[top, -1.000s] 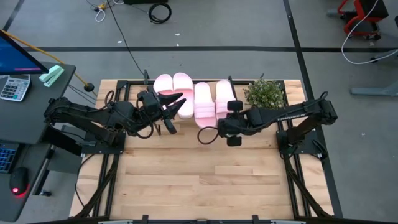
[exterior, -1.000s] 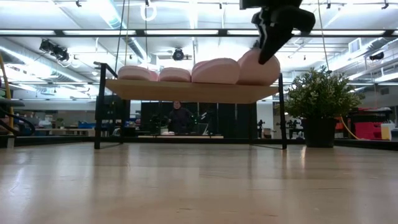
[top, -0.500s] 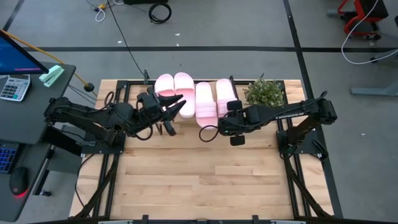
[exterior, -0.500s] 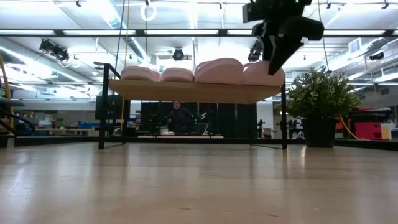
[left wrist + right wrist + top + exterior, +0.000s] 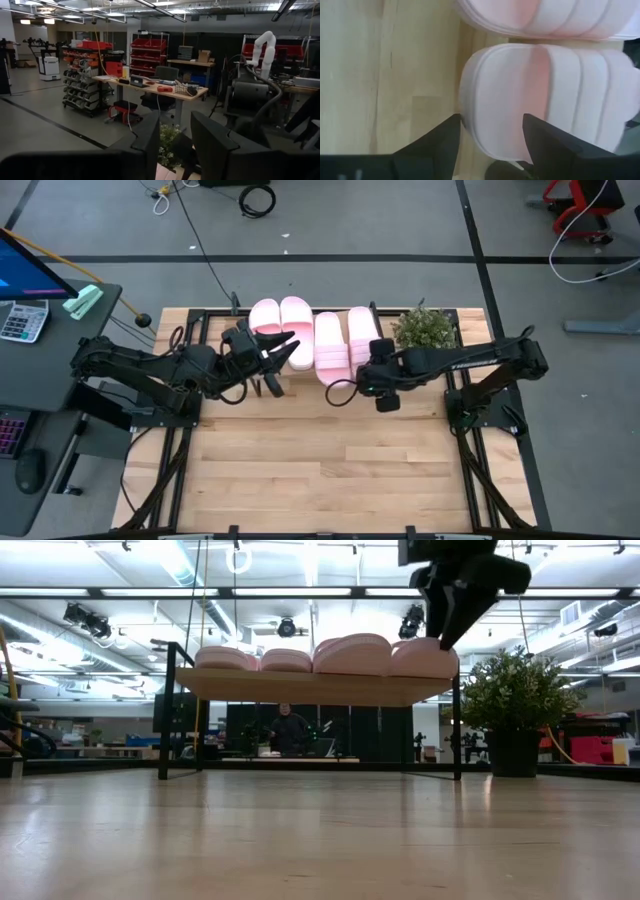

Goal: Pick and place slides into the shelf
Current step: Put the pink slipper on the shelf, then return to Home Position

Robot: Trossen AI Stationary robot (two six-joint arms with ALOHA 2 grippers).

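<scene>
Several pale pink slides lie side by side on the top board of the shelf (image 5: 310, 688), soles down. The rightmost slide (image 5: 360, 335) (image 5: 540, 95) points its near end at my right gripper (image 5: 374, 370) (image 5: 492, 135). That gripper is open, and its fingers stand on either side of that end without visibly touching it. In the low view the right gripper (image 5: 450, 630) hangs just above this slide (image 5: 425, 658). My left gripper (image 5: 280, 360) (image 5: 175, 145) hovers open by the shelf's left half, with nothing between its fingers.
A potted plant (image 5: 425, 330) (image 5: 515, 705) stands right of the shelf at the table's far right. The table's bare wooden near half (image 5: 320, 470) lies in front of both arms. A desk with a calculator (image 5: 22, 320) stands beyond the table's left edge.
My right gripper has opened and let go of the rightmost slide, then shifted a little sideways at about the same height. The slide, raised at its near end before, now lies level on the shelf board beside the others.
</scene>
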